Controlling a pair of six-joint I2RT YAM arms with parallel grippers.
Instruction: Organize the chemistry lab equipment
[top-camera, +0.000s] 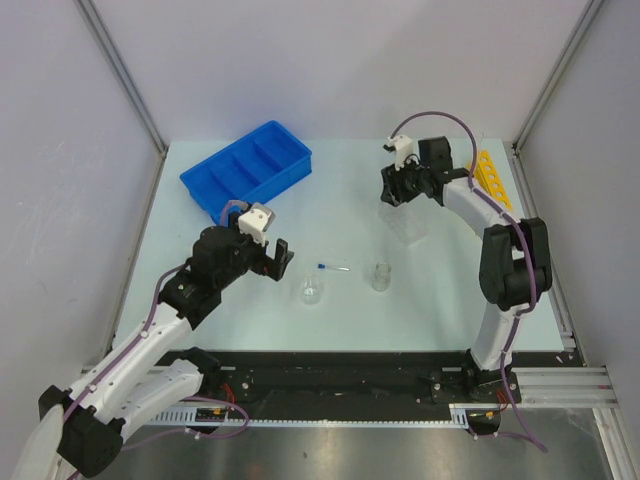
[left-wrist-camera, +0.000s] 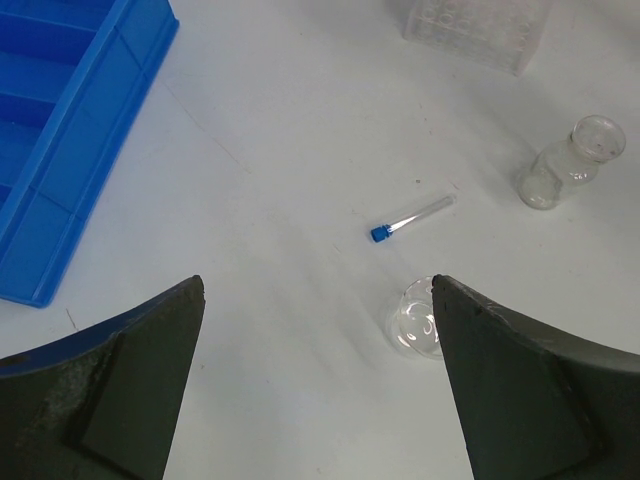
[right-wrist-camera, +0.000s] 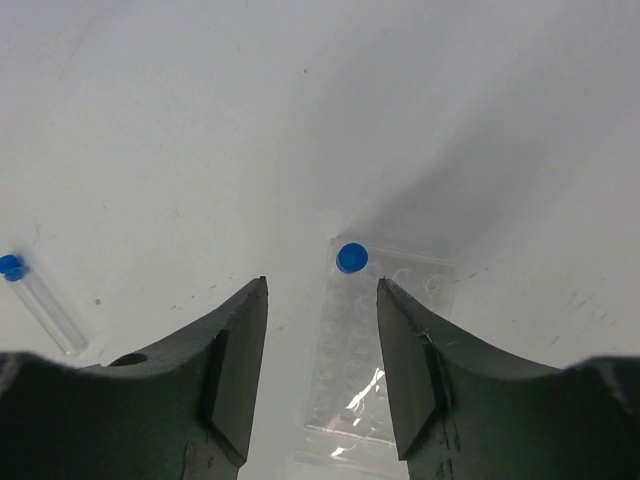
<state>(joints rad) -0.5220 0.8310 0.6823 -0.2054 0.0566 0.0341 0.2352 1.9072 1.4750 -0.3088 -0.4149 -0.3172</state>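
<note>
My left gripper (top-camera: 272, 258) (left-wrist-camera: 318, 285) is wide open over the table with nothing between its fingers. A small glass beaker (top-camera: 312, 291) (left-wrist-camera: 413, 318) sits just beside its right finger. A thin blue-capped tube (top-camera: 333, 268) (left-wrist-camera: 410, 218) (right-wrist-camera: 35, 300) lies flat nearby, and a glass vial (top-camera: 381, 277) (left-wrist-camera: 565, 165) stands to the right. My right gripper (top-camera: 392, 192) (right-wrist-camera: 322, 282) hangs open above the clear rectangular plate (top-camera: 408, 225) (left-wrist-camera: 480, 30) (right-wrist-camera: 375, 350). A second blue-capped tube (right-wrist-camera: 351, 257) stands in a corner well of that plate, free of the fingers.
The blue divided tray (top-camera: 245, 165) (left-wrist-camera: 60, 140) sits at the back left of the table. The yellow holed rack (top-camera: 493, 178) stands at the back right edge, behind my right arm. Grey walls enclose the table on three sides.
</note>
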